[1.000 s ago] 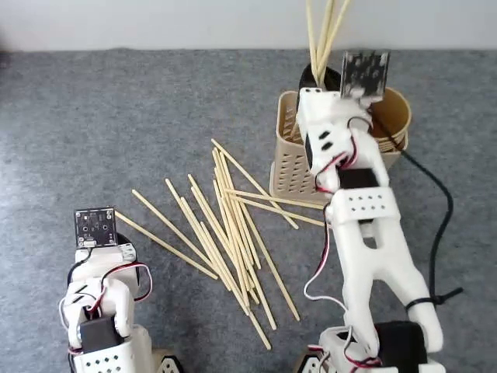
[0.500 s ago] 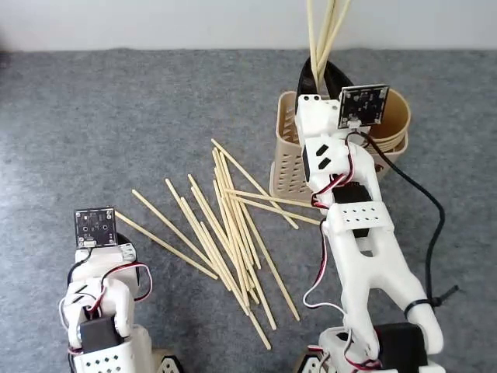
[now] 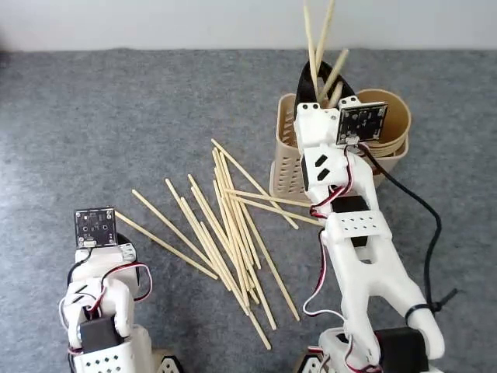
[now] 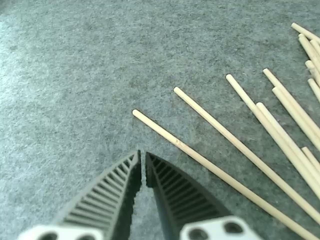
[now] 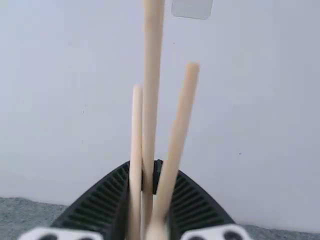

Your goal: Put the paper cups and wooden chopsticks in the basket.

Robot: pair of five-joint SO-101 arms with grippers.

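Over the basket [image 3: 287,167], the right tool [image 5: 150,175] clamped four wooden chopsticks [image 5: 152,75] nearly upright, their long axis pointing down into it beside the paper cups [image 3: 392,116] nested there.

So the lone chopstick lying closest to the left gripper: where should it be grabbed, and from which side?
Grip the chopstick mid-shaft, not at the tip near the left gripper. It lies flat on the carpet with a gap to its neighbours, so come straight down from above, jaws straddling it crosswise; a middle hold probably keeps it from tipping.
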